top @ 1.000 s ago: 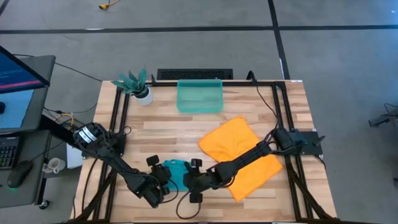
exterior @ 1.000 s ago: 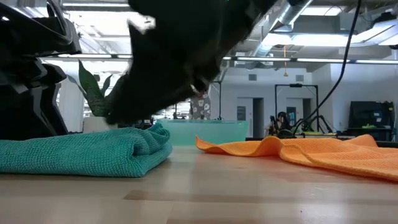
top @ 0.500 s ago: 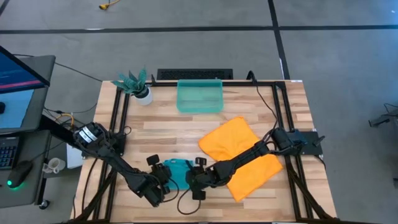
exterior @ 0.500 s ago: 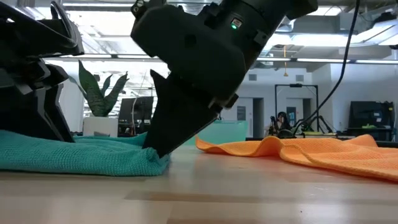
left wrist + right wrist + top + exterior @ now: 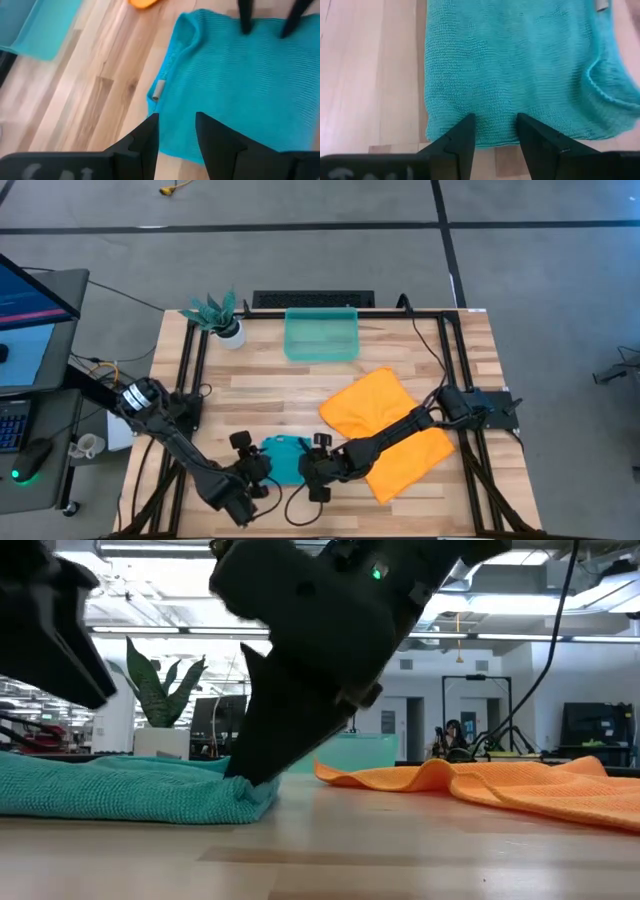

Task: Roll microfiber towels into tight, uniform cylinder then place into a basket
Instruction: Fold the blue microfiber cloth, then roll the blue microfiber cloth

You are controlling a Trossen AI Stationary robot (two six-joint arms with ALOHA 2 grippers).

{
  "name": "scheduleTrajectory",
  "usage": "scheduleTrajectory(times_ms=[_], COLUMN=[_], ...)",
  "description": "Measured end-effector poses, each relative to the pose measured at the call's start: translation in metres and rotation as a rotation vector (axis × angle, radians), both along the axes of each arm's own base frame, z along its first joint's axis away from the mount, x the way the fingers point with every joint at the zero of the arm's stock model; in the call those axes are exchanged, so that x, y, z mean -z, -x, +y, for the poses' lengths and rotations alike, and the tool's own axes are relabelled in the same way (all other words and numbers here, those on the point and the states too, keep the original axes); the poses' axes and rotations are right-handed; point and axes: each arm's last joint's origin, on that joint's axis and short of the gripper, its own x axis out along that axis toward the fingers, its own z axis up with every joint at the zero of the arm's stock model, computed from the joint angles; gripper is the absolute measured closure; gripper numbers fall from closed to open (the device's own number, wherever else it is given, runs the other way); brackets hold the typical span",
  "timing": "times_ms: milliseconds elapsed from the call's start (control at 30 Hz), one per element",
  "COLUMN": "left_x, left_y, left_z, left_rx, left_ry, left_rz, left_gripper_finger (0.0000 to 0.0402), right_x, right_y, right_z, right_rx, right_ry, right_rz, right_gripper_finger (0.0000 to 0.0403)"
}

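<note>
One teal towel [image 5: 283,459] lies flat and slightly rumpled, with a waffle weave and a small tag at its hem, to the left of the orange towel [image 5: 385,425]. Right gripper [image 5: 311,470] presses parted fingers onto its edge, gripping nothing; left gripper [image 5: 250,472] hovers opposite, jaws apart and empty.
</note>
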Motion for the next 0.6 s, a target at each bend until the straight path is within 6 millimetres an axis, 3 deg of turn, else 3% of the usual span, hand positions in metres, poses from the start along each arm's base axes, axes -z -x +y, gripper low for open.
scheduleTrajectory(times_ms=[367,600], left_x=[-0.009,-0.018], left_y=[0.005,0.017], left_z=[-0.021,-0.033], left_rx=[0.104,0.157], left_ry=[0.022,0.039], left_rz=[-0.057,-0.054], left_gripper_finger=[0.0280,0.0280], right_x=[-0.034,-0.064], right_y=[0.003,0.030], right_z=[0.003,0.026], right_rx=[-0.023,-0.066], right_ry=[-0.005,0.118], right_rz=[-0.083,-0.118], right_gripper_finger=[0.0236,0.0234])
